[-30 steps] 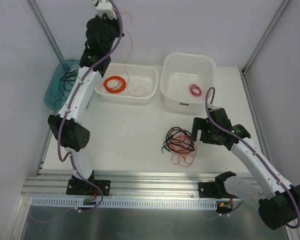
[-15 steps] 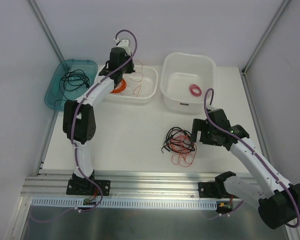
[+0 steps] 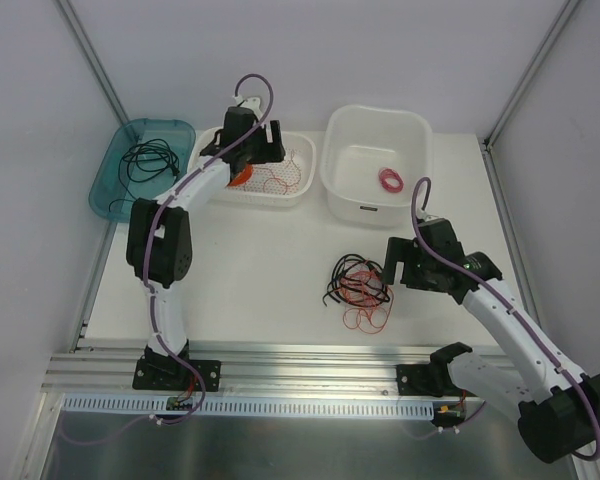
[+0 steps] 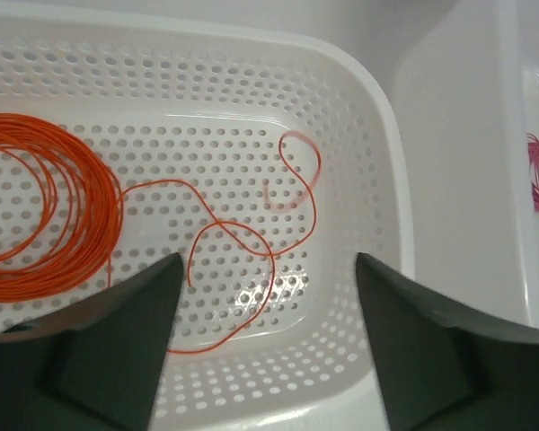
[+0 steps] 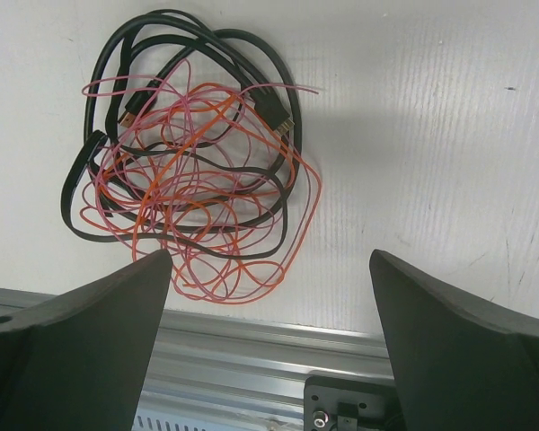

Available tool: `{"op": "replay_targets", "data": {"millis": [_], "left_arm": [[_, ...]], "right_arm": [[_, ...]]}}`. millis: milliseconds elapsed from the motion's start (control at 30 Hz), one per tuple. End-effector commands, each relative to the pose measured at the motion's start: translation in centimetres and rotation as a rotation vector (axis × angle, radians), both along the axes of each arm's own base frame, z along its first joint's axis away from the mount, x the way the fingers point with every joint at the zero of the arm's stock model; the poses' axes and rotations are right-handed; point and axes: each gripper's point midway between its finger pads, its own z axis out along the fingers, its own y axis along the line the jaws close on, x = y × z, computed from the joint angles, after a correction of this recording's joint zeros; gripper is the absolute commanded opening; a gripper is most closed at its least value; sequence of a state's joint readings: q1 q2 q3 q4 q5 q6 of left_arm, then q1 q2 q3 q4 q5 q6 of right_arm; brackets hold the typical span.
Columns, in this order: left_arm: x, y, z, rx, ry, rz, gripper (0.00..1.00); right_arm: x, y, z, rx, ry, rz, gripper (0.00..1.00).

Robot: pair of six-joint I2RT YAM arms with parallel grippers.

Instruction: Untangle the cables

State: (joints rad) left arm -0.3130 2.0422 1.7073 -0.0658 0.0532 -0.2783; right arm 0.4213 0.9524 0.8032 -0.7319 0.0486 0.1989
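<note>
The cables [image 3: 358, 285], a loose tangle of black, orange-red and pink wires, lie on the white table in front of the right arm. In the right wrist view the cables [image 5: 189, 180] sit up and to the left of my right gripper [image 5: 269, 260], which is open, apart from them and holds nothing. That right gripper [image 3: 395, 262] stands just right of the tangle. My left gripper [image 3: 265, 158] hangs over the perforated white basket [image 3: 310, 165]. Seen from its wrist, the left gripper [image 4: 267, 265] is open and empty above a loose orange wire [image 4: 242, 242] on the basket floor.
A wound orange coil [image 4: 36, 215] fills the basket's left half. A deep white tub [image 3: 420, 130] at the back right holds a small pink coil [image 3: 390, 180]. A teal tray [image 3: 110, 170] at the back left holds a black cable [image 3: 145, 160]. An aluminium rail [image 5: 251, 341] edges the table's near side.
The left arm came down from high above into the basket with a thin orange wire, then opened its jaws; the wire now lies loose there. The right arm has not moved.
</note>
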Motion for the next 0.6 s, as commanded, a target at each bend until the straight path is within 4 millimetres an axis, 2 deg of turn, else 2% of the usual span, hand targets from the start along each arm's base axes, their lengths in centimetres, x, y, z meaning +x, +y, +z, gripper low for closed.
{"op": "replay_targets", "data": {"millis": [0,33,67,100,133,167,233,267,300,333,367,400,467,500,567], "left_arm": [[-3.0,0.6,10.1,-0.065,-0.14,-0.009,0.86],[-3.8,0.8,10.4,-0.065,-0.127,-0.008,0.91],[-4.8,1.0,12.2,-0.076,-0.151,-0.009,0.94],[-5.7,1.1,12.0,-0.082,-0.133,-0.006,0.99],[-6.5,1.2,12.2,-0.089,-0.123,-0.005,0.99],[-7.9,1.5,13.3,-0.101,-0.125,-0.007,0.99],[-10.0,1.5,12.1,-0.126,-0.068,-0.017,0.99],[-11.6,1.4,13.5,-0.151,-0.085,-0.032,0.99],[-12.9,1.3,12.0,-0.16,-0.041,-0.037,0.99],[-14.2,0.5,11.7,-0.171,-0.027,-0.06,0.99],[-15.9,0.4,12.7,-0.19,-0.04,-0.07,0.99],[-17.3,0.1,10.9,-0.182,-0.001,-0.079,0.99],[-20.5,-1.5,11.1,-0.188,-0.003,-0.135,0.99],[-22.1,-2.1,9.1,-0.184,0.044,-0.15,0.99],[-24.6,-3.3,8.3,-0.195,0.067,-0.189,0.99]], "right_arm": [[0.0,-0.5,0.9,-0.015,-0.033,-0.002,0.97],[-0.1,-0.5,1.0,-0.012,-0.032,-0.004,0.97],[-0.2,-0.4,1.1,-0.007,-0.035,-0.001,0.97],[-0.2,-0.4,1.2,-0.001,-0.038,-0.002,0.97],[-0.3,-0.3,1.4,0.009,-0.038,-0.003,0.97],[-0.3,-0.2,1.4,0.013,-0.038,-0.003,0.97],[-0.4,-0.2,1.6,0.018,-0.04,-0.003,0.97],[-0.4,-0.3,1.6,0.015,-0.041,-0.004,0.97],[-0.5,-0.3,1.6,0.013,-0.039,-0.003,0.97],[-0.4,-0.5,1.7,0.006,-0.045,-0.01,0.97],[-0.4,-0.5,1.6,0.002,-0.045,-0.007,0.97],[-0.4,-0.6,1.6,-0.002,-0.048,-0.008,0.97],[-0.3,-0.7,1.4,-0.011,-0.044,-0.009,0.98],[-0.2,-0.7,1.1,-0.014,-0.038,-0.01,0.98],[-0.2,-0.4,0.5,-0.009,-0.02,-0.008,0.99]]}}
